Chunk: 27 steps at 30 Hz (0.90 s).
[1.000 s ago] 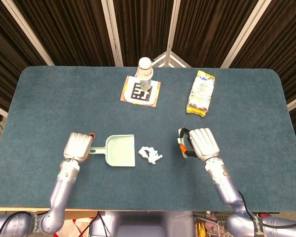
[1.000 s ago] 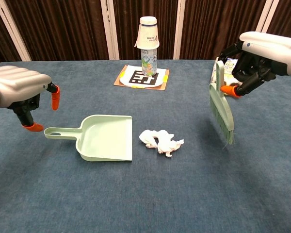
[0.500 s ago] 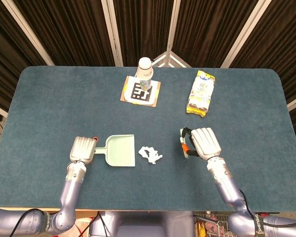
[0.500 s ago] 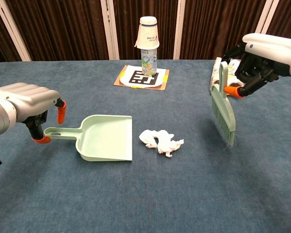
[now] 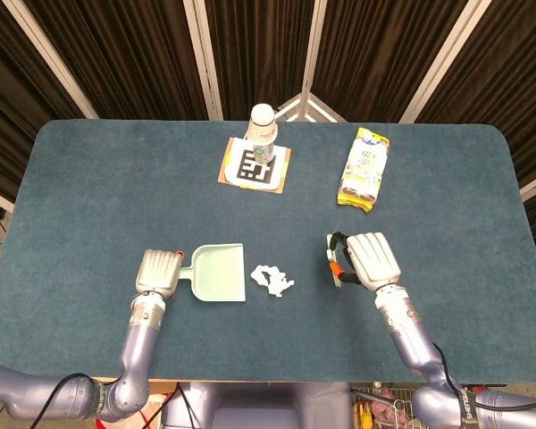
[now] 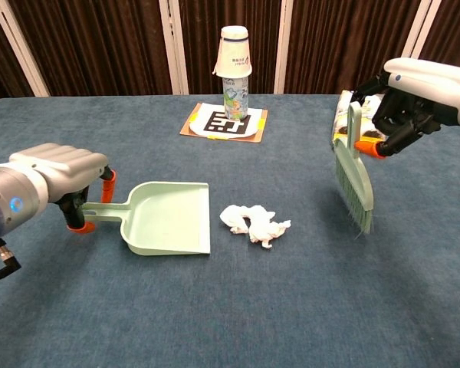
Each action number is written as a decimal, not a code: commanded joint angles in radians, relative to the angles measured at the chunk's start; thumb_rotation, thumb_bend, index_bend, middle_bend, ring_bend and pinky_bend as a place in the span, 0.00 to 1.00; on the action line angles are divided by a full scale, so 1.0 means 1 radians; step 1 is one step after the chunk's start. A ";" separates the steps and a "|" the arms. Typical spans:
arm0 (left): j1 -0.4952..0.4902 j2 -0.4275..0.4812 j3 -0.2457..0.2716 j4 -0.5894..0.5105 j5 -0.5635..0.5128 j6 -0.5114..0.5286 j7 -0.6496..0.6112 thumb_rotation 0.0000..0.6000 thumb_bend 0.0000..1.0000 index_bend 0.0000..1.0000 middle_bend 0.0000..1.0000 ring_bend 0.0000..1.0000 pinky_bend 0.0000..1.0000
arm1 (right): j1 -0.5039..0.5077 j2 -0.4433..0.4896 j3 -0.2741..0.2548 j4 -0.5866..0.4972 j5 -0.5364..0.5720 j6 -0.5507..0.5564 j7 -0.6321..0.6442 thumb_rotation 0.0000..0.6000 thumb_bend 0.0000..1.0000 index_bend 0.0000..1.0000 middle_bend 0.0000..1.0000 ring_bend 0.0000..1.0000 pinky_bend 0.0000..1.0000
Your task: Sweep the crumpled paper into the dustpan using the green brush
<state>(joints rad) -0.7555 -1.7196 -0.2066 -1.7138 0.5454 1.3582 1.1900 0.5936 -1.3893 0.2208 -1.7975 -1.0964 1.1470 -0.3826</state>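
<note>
Since the earlier frames, the left hand [image 6: 57, 178] had slid in to the handle of the dustpan [image 6: 167, 218], fingers curled around it, though whether they gripped was unclear. The right hand [image 6: 410, 100] held the green brush [image 6: 353, 172] off the table, bristles down. The crumpled paper [image 6: 254, 222], a small white wrinkled wad, lay just beside the pan's open lip, between pan and brush, the brush well apart to its right.
</note>
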 commanded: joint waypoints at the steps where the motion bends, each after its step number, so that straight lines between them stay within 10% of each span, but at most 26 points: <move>1: -0.013 -0.016 0.003 0.014 -0.006 0.000 0.004 1.00 0.47 0.50 1.00 1.00 1.00 | 0.000 0.000 0.000 0.001 0.005 -0.001 0.003 1.00 0.61 0.78 0.90 0.92 0.89; 27: -0.072 -0.059 -0.009 -0.028 -0.029 0.060 0.029 1.00 0.57 0.60 1.00 1.00 1.00 | 0.046 -0.111 -0.016 -0.082 0.061 0.026 -0.122 1.00 0.61 0.79 0.90 0.92 0.89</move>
<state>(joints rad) -0.8260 -1.7775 -0.2146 -1.7423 0.5176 1.4171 1.2171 0.6312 -1.4840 0.2043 -1.8816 -1.0480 1.1714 -0.4908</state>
